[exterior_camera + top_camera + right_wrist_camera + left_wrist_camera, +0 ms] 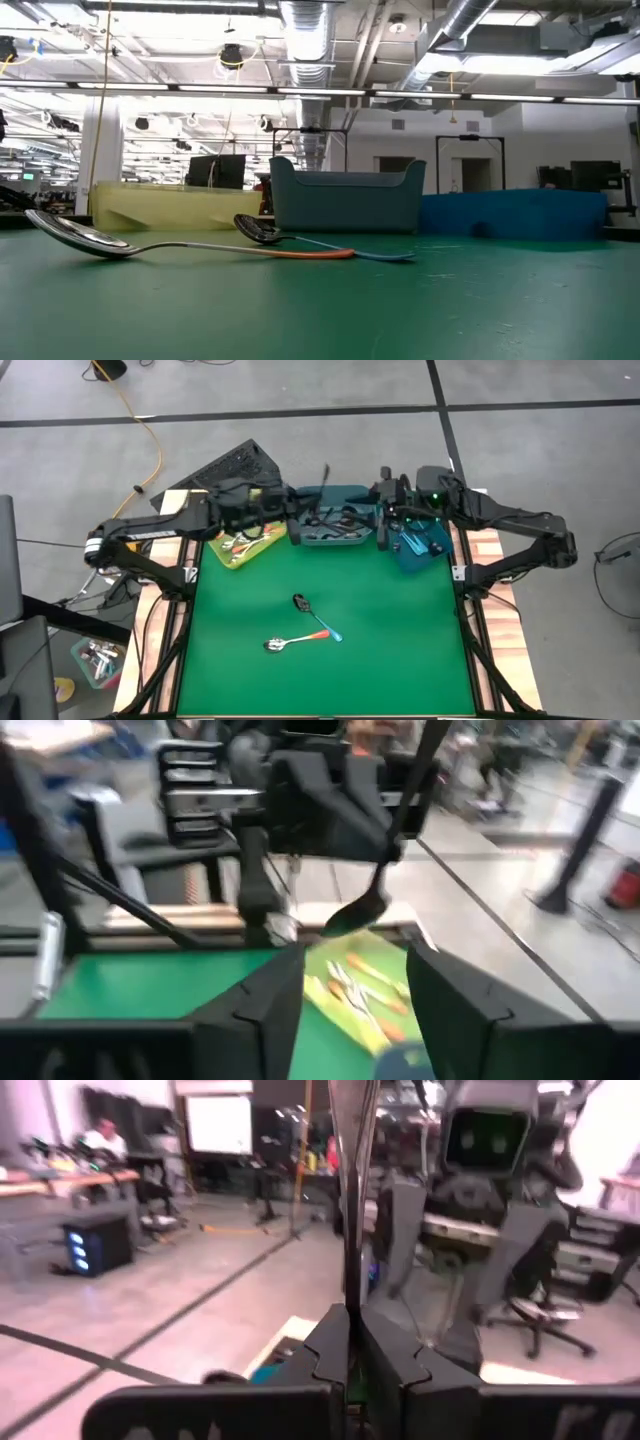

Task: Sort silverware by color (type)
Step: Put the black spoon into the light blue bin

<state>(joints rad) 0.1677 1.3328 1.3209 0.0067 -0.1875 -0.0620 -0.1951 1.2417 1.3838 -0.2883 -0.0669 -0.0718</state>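
Observation:
My left gripper (297,522) is over the grey-blue bin (335,528) at the table's far edge, shut on a plain dark metal spoon (325,472). My right gripper (383,525) hovers open between that bin and the blue bin (420,542), touching nothing. Two spoons lie crossed on the green mat. One has an orange handle (292,642) and shows in the low view (80,235). The other has a teal handle (318,618), its bowl (258,228) toward the far edge. The yellow bin (245,546) holds orange-handled spoons. My left gripper (348,1330) pinches the dark spoon between its two shut fingers. The handle (350,1230) sticks out past the fingertips. In the right wrist view the bowl (357,910) hangs below the gripper and the handle slants up. The spoon is lifted clear above the grey-blue bin.
Three bins stand in a row along the far edge: yellow (170,205), grey-blue (345,195) and blue (510,212). The grey-blue bin holds dark spoons. The green mat (400,650) is bare around the two crossed spoons. Wooden table edges flank the mat.

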